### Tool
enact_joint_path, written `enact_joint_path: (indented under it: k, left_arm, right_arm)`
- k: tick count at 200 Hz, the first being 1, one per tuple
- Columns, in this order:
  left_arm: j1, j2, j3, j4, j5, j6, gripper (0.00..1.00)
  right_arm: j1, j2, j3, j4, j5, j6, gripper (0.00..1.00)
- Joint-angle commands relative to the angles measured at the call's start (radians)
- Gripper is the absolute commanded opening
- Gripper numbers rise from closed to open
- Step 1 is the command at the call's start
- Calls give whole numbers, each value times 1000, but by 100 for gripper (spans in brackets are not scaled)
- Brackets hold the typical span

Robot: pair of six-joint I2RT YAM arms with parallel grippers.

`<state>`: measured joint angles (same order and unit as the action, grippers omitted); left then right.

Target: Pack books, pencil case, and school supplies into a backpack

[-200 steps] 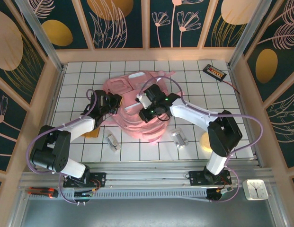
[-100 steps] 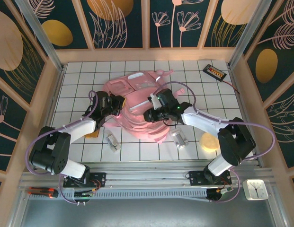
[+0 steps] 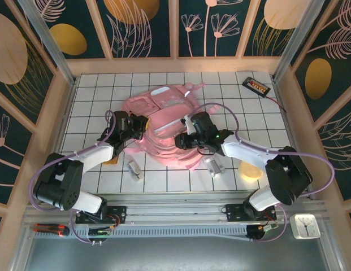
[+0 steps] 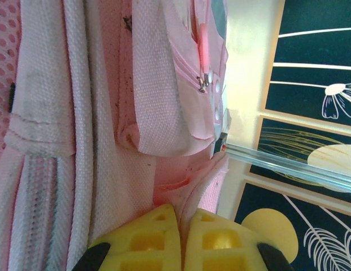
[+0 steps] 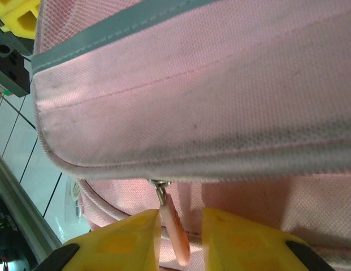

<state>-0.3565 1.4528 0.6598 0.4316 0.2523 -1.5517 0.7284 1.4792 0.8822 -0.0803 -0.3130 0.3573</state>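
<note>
The pale pink backpack lies flat in the middle of the table. My left gripper is at its left edge, shut on a fold of the backpack's pink fabric. My right gripper is over the backpack's near right part. Its jaws stand a little apart, and a pink zip pull hangs between them against one finger, not pinched. Silver clip-like school supplies lie near the backpack's front edge. An orange-brown pad peeks out under the left arm. The books and pencil case are hidden.
A black slab with an orange label lies at the far right corner, its cable running off to the right. Wooden walls enclose the tiled table on three sides. The metal rail with the arm bases runs along the near edge.
My right gripper has moved toward the near right along the backpack, and its jaws went from shut to slightly apart. The backpack shifted a little. The left gripper kept its grip.
</note>
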Motion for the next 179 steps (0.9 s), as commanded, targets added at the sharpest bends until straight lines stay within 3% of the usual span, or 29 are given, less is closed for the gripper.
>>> enact_joint_path:
  k: [1,46,71,121,179]
  left_arm:
    - [1,-34,25,148,-5,-61,0]
    - [0,-34,33,133,3,-54,0]
    - [1,-40,25,131,0,-57,0]
    - [1,-57,21,133,-50,-65,0]
    - [-45,-23,49,176,-95,-87,0]
  right_arm:
    - [22,-9,-41,22,54,-9,24]
    - [26,30,-42,50,89,-20,15]
    - [29,35,-31,29,106,-30,0]
    - [71,-33,55,-148,110,-62,0]
    - [140,150,306,-339,32,-48,0]
